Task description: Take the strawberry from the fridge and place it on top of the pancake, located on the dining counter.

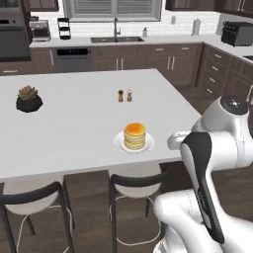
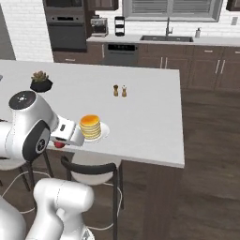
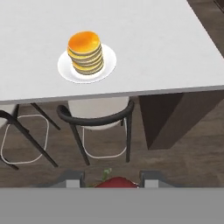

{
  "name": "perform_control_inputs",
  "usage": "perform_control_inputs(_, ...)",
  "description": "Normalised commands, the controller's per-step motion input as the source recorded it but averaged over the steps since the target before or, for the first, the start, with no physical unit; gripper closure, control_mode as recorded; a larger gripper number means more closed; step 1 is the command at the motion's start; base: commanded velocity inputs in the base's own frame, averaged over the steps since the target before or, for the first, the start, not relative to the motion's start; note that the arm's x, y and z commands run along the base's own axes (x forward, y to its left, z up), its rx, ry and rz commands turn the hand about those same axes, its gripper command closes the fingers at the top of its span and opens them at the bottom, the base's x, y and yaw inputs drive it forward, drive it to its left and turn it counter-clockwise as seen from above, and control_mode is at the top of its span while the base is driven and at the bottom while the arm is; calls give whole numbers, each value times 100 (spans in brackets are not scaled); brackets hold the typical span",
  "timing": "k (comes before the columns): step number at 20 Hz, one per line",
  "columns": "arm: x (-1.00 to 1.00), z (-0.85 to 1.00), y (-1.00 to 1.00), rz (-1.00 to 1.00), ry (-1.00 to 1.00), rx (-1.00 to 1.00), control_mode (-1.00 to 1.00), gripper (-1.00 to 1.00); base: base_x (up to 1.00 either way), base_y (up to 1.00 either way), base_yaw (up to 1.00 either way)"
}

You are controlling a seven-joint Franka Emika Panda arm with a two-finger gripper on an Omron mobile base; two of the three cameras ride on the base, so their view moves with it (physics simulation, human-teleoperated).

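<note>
Dining bench (image 1: 74, 123), white-topped, spreads ahead of my rig, with the pancake (image 1: 134, 136) stacked on its small plate (image 3: 65, 72) near the front edge. Below that edge stand two stools (image 3: 98, 120), and the jaws (image 3: 113, 180) hover out over them, short of the bench, clenched on the strawberry (image 3: 116, 182), whose red top peeks up between the tips in the hand view. In the right base view the strawberry (image 2: 59, 144) shows as a red spot under the wrist, just beside the plate's near side.

My worry is the release. The fruit is tiny and rounded and the stack's top is small, so a drop from too high or off centre could send it rolling onto the plate or off the front edge to the floor. A low approach might clip the stack.

Farther back, well apart from the path, sit a potted plant (image 1: 28, 99) and two small shakers (image 1: 124, 96). Nothing stands between the jaws and the pancake.
</note>
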Motion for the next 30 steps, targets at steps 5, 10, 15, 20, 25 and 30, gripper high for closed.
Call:
perform_control_inputs(5, 0, 0, 0, 0, 0, 0, 100, 100, 13, 57, -12)
perform_control_inputs(10, 0, 0, 0, 0, 0, 0, 100, 100, 23, 14, -2)
perform_control_inputs(15, 0, 0, 0, 0, 0, 0, 100, 100, 44, 12, 0)
perform_control_inputs(20, 0, 0, 0, 0, 0, 0, 100, 100, 55, 12, 0)
perform_control_inputs(25, 0, 0, 0, 0, 0, 0, 100, 100, 50, 13, 0)
perform_control_inputs(30, 0, 0, 0, 0, 0, 0, 100, 100, 44, 8, 0)
